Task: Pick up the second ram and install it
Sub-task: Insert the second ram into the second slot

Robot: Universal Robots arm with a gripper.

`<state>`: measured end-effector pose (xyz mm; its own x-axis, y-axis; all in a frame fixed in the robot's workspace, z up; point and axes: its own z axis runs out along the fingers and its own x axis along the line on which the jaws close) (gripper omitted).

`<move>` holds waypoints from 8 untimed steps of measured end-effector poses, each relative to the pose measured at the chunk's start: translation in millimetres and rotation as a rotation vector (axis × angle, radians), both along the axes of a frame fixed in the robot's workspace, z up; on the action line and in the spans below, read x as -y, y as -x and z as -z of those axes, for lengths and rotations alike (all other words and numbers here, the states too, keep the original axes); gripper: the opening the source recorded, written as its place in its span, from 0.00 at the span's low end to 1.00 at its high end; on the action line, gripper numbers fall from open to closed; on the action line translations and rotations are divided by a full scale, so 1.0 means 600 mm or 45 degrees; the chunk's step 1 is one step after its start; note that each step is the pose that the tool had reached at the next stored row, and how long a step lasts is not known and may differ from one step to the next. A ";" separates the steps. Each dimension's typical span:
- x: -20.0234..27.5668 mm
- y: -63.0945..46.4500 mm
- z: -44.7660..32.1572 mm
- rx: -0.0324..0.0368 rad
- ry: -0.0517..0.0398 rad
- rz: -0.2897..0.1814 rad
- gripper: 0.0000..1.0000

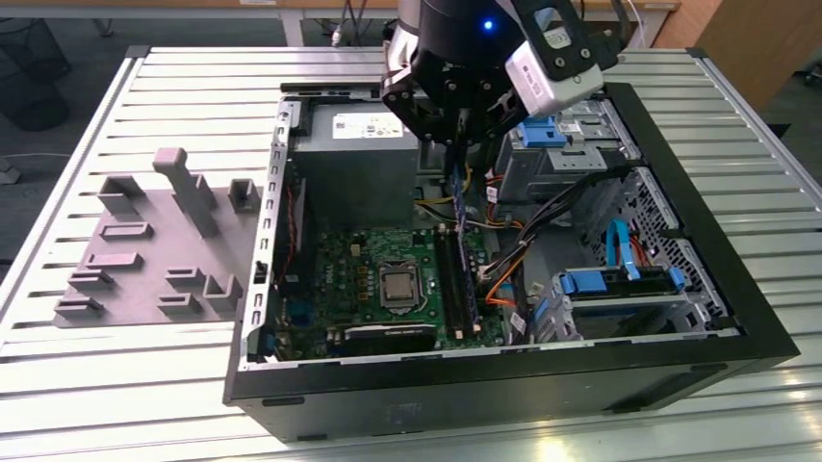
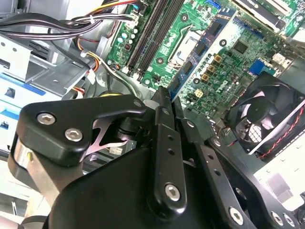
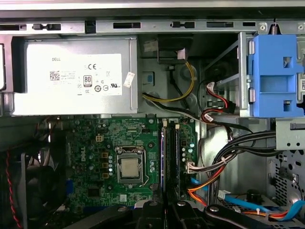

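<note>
A ribbed metal table (image 1: 154, 87) carries an open black computer tower case (image 1: 757, 327) lying on its side, with its green motherboard (image 1: 346, 260) facing up. Over the board's long black memory slots (image 3: 167, 152), the arm's black jaws are closed on the second ram (image 2: 200, 52), a thin dark blue memory stick held on edge.

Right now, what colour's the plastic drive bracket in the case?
Blue plastic drive bracket, best in first wrist view.
</note>
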<state>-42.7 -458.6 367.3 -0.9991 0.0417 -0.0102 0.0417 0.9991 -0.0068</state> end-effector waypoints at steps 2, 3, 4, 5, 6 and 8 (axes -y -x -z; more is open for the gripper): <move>-0.0001 0.000 0.001 0.0001 0.000 0.000 0.14; 0.0000 0.000 0.002 0.0000 0.000 -0.002 0.14; 0.0000 0.000 0.004 0.0000 0.000 -0.004 0.14; 0.0000 0.000 0.016 0.0000 0.000 -0.026 0.14; 0.0000 0.000 0.017 0.0000 0.000 -0.028 0.14; 0.0000 0.000 0.020 0.0000 0.000 -0.033 0.14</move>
<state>-42.7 -458.6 355.5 -0.9998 0.0158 -0.0102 0.0159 0.9999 -0.0067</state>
